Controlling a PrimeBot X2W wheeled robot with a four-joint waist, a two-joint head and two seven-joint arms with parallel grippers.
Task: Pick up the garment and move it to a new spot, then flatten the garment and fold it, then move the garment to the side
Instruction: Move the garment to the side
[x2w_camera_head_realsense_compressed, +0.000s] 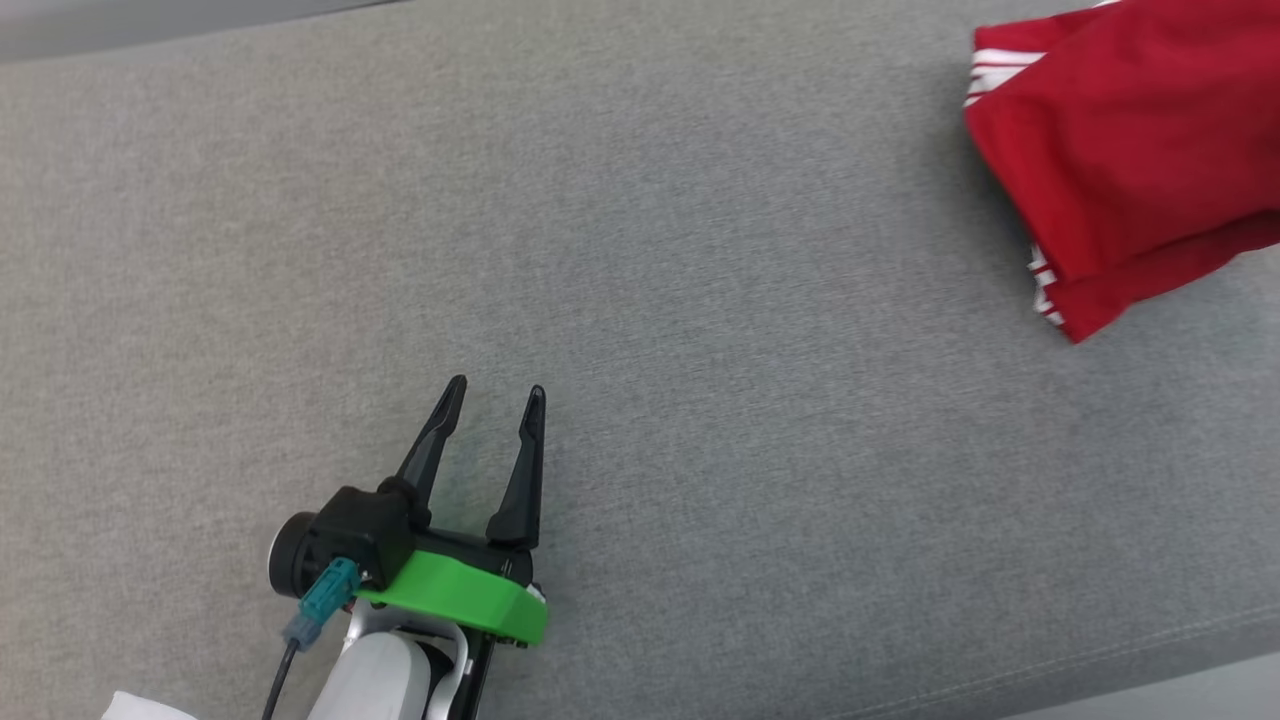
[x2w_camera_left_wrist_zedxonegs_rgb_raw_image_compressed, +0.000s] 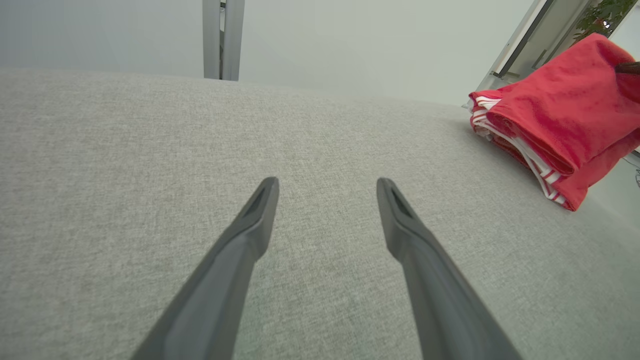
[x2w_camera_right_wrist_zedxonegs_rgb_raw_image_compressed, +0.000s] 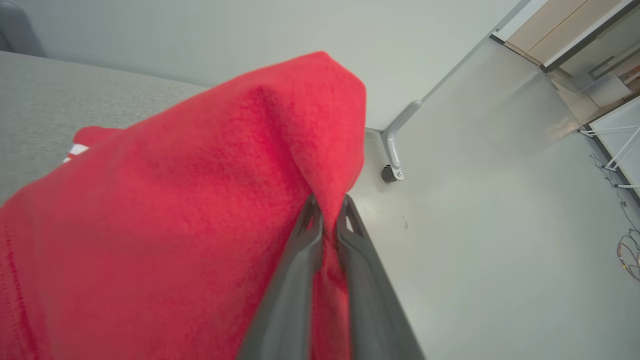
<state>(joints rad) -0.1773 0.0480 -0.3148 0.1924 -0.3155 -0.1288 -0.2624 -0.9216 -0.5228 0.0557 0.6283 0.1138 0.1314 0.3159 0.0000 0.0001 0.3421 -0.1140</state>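
Left gripper (x2w_camera_head_realsense_compressed: 498, 386), long dark fingers spread and empty, hovers low over the grey woven fabric surface (x2w_camera_head_realsense_compressed: 700, 250). Right gripper (x2w_camera_right_wrist_zedxonegs_rgb_raw_image_compressed: 329, 200) pinches a fold of the red folded garment with white stripes (x2w_camera_head_realsense_compressed: 1120, 150), at the surface's far right, partly cut off by the frame.

Garment (x2w_camera_head_realsense_compressed: 1120, 150) cut off at head view's rt edge; right tool (x2w_camera_right_wrist_zedxonegs_rgb_raw_image_compressed: 327, 207) inner faces hidden by fabric.

The garment (x2w_camera_head_realsense_compressed: 1120, 150) is bright red, with thin white stripes along its hems. The cushion (x2w_camera_head_realsense_compressed: 700, 350) is heathered grey. The left gripper (x2w_camera_head_realsense_compressed: 498, 386) is black, with a vivid green collar (x2w_camera_head_realsense_compressed: 460, 600) and a teal plug (x2w_camera_head_realsense_compressed: 325, 592).
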